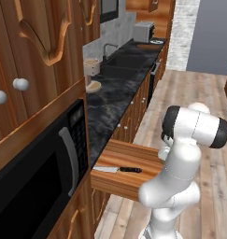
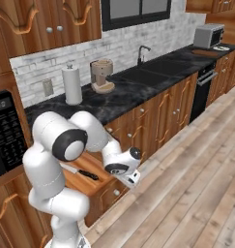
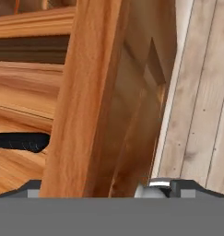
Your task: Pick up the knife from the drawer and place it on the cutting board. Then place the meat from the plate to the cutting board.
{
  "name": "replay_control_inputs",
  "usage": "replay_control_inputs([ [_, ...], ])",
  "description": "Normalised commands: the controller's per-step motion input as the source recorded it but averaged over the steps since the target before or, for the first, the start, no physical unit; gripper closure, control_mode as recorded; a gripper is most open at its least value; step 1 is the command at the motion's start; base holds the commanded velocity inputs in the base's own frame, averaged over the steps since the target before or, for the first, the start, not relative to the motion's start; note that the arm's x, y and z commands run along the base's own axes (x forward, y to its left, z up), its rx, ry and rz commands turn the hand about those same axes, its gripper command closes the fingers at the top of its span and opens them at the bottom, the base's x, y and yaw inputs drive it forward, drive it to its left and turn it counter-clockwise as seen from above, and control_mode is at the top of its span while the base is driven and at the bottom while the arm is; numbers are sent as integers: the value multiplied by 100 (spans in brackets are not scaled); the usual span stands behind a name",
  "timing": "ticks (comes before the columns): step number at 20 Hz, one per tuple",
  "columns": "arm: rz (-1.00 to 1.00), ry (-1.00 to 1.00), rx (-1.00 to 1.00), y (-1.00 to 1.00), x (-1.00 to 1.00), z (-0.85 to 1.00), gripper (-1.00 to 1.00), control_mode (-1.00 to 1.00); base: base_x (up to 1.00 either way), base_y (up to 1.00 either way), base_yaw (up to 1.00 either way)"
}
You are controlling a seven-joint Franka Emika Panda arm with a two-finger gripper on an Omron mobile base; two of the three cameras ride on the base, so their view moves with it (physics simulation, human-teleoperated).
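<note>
The drawer (image 1: 133,156) stands pulled out below the black counter. Inside lies the knife (image 1: 117,169), silver blade to the left and black handle to the right; it also shows beside my arm (image 2: 85,173). My gripper (image 2: 131,181) hangs open astride the drawer's front panel (image 3: 85,92), with the panel and its knob between its fingers. The knife's handle (image 3: 21,141) lies beyond that panel, at the left of the hand view. Far down the counter lie the dark cutting board (image 2: 203,52) and the white plate (image 2: 219,48). The meat is too small to make out.
A microwave (image 1: 40,172) sits in the cabinet left of the drawer. A paper towel roll (image 2: 72,85), a coffee machine (image 2: 102,75), a sink (image 2: 153,68) and a toaster oven (image 2: 208,35) line the counter. Wooden floor (image 2: 186,169) stretches to the right.
</note>
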Motion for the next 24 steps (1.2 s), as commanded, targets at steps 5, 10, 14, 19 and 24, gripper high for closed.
replay_control_inputs([
  [5, -8, 17, 31, -79, -28, 55, -100, -100, 0, 0, 0],
  [10, -4, 19, 17, -3, -2, 96, -100, -100, 0, 0, 0],
  [14, 0, 7, 3, 9, -11, 49, -100, -100, 0, 0, 0],
  [19, -31, 14, -3, 36, -10, 13, -100, -100, 0, 0, 0],
  [24, -62, 3, -3, 58, 0, 9, -100, -100, 0, 0, 0],
])
